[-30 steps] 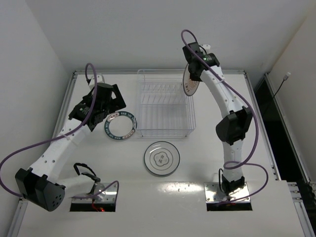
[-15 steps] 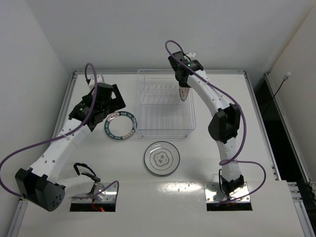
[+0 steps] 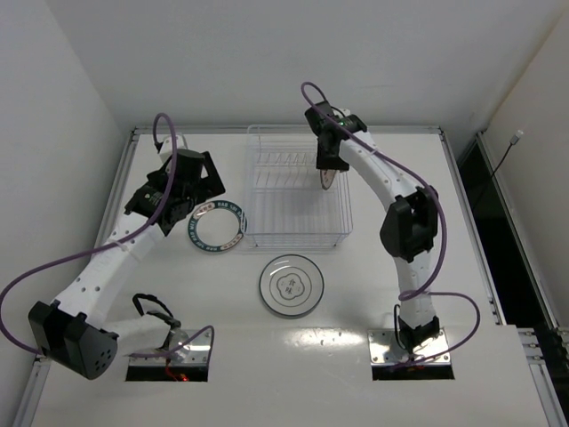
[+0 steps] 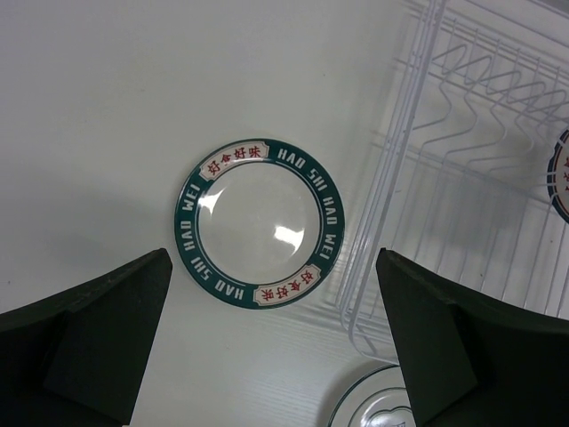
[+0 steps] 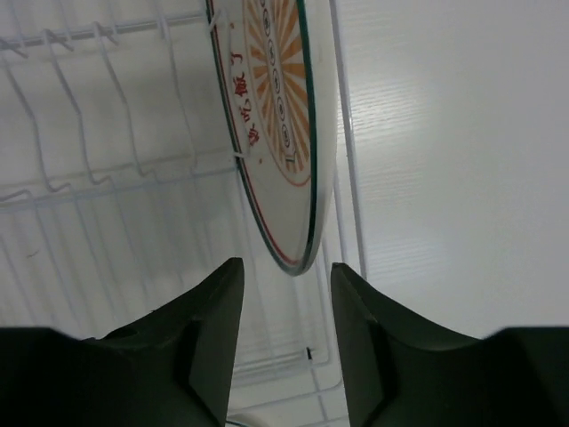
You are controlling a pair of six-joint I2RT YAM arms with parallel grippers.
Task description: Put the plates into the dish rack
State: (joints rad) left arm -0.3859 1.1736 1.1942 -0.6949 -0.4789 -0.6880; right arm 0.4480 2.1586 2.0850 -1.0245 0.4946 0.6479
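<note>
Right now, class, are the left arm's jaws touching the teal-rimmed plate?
Apart. The left wrist view shows the teal-rimmed plate whole, flat on the table, with table surface showing between its rim and both open jaws of the left gripper.

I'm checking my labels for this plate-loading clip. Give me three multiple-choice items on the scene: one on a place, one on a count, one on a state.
1. The teal-rimmed plate is:
A. on the table, left of the dish rack
B. inside the rack
C. held up in the air

2. How many plates lie flat on the table?
A. one
B. three
C. two

3. The sunburst plate is:
A. lying flat on the table
B. standing on edge in the rack
C. stacked on another plate

Answers:
1 A: the top view shows it flat beside the rack's left wall.
2 C: the teal-rimmed one and the white plate in front of the rack.
3 B: the right wrist view shows it on edge among the rack's wires, a little tilted.
</note>
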